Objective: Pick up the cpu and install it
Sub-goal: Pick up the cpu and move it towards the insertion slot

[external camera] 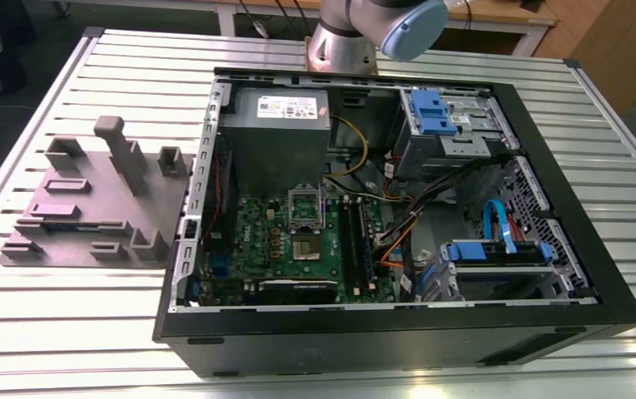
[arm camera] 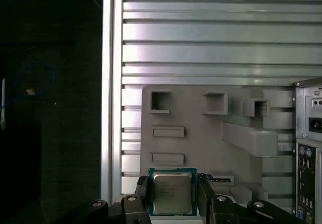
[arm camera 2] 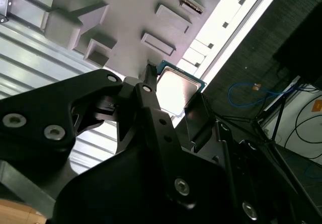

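Observation:
The cpu [arm camera: 172, 194], a small square chip with a silvery top and a green rim, sits between the two black fingers [arm camera: 142, 190] of my gripper [arm camera: 173, 183]. The gripper is shut on the chip's two opposite edges. In the second wrist view the cpu [arm camera 2: 177, 89] shows the same way in the gripper [arm camera 2: 175, 100]. The chip hangs well above the grey block [arm camera: 201, 133] on the slatted table. The open computer case [external camera: 584, 274] lies on the table, with the green board [external camera: 262, 233] and its metal socket frame [external camera: 304, 218] inside.
The grey block [external camera: 85, 208] with its pockets and posts lies at the exterior view's left of the case. Cables, blue drive bays [external camera: 440, 112] and a power supply [external camera: 282, 108] fill the case. The arm [external camera: 373, 25] rises at the table's far edge.

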Controlling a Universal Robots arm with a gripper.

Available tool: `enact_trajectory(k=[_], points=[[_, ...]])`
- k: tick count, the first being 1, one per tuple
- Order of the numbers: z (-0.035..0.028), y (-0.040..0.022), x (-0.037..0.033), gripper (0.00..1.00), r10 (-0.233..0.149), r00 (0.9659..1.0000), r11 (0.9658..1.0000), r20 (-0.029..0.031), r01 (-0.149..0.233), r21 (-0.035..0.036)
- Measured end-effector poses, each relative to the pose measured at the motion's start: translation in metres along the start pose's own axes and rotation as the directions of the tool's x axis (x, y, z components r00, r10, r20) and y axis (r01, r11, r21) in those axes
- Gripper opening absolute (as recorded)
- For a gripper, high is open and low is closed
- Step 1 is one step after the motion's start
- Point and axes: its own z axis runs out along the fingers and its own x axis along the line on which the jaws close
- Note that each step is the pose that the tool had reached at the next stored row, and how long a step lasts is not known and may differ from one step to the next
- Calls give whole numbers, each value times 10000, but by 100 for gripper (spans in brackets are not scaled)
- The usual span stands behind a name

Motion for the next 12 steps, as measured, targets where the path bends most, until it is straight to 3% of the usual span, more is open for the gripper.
enact_trajectory(k=[5, 12], points=[[-61, 1, 0, 47, 0, 10000, 10000, 2, 0, -1], [-67, 2, -1, 47, 0, 10000, 10000, 0, 0, -1]])
